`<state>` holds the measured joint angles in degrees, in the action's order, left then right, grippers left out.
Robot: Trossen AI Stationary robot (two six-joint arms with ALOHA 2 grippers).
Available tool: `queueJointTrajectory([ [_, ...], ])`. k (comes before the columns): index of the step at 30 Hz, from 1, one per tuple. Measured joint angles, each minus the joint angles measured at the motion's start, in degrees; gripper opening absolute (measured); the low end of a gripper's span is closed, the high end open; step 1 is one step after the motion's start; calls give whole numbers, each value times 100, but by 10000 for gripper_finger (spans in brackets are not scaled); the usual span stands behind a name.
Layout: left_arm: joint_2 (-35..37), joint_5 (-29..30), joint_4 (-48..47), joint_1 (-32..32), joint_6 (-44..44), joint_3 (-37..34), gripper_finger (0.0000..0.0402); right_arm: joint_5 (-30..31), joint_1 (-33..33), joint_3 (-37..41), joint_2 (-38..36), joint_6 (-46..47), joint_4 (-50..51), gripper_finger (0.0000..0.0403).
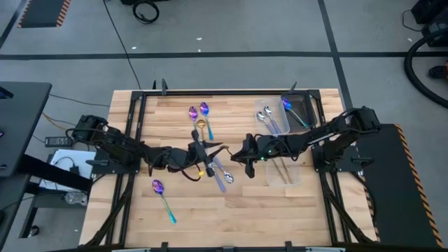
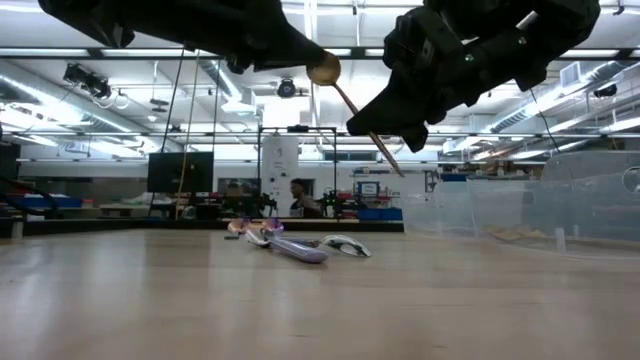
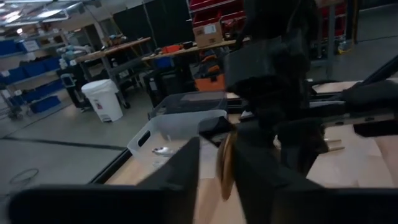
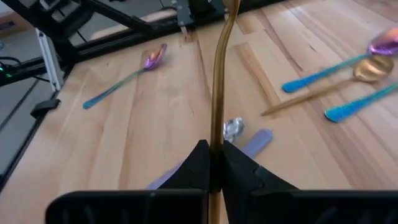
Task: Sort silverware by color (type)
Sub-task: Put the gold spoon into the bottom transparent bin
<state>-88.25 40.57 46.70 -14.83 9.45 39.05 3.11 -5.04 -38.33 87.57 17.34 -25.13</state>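
A gold spoon [image 2: 350, 105] hangs in the air over the middle of the table, between my two grippers. My right gripper [image 4: 214, 163] is shut on its handle. The spoon's bowl [image 3: 225, 165] stands edge-on between the fingers of my left gripper [image 3: 217, 174], which is open, with a gap beside the bowl. On the table lie purple-blue spoons [image 1: 198, 110], another gold spoon [image 1: 201, 126], a purple spoon with a teal handle [image 1: 162, 196] and a small heap of spoons [image 1: 220, 173] below the grippers. My right gripper pinches the gold spoon's handle [image 4: 217, 134] between its two fingers, partway along, with a stub of handle [image 2: 395, 165] sticking out behind. The fingers lie across the handle and slant slightly down. The spoon is lifted clear, bowl end higher, toward my left gripper. Whether my left gripper touches the bowl I cannot tell.
A clear plastic container [image 1: 302, 110] at the far right holds two silver spoons [image 1: 290, 110]. A second clear container [image 1: 283, 169] stands nearer, under my right arm. Bare wood shows at the near middle and near right.
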Motion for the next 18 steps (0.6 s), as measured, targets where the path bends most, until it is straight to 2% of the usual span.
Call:
queueJointTrajectory([
  [4,0,59,-56,-2,-321,0,171,-1,0,0,-366,108,492,22],
  [8,0,67,-654,-15,-1103,0,210,231,-34,0,-784,188,1221,22],
  [15,0,64,-2075,-15,-2812,0,207,594,-56,0,-1429,612,2892,26],
  [18,0,-218,-2477,-15,-3334,0,200,631,-55,0,-1721,862,3584,29],
])
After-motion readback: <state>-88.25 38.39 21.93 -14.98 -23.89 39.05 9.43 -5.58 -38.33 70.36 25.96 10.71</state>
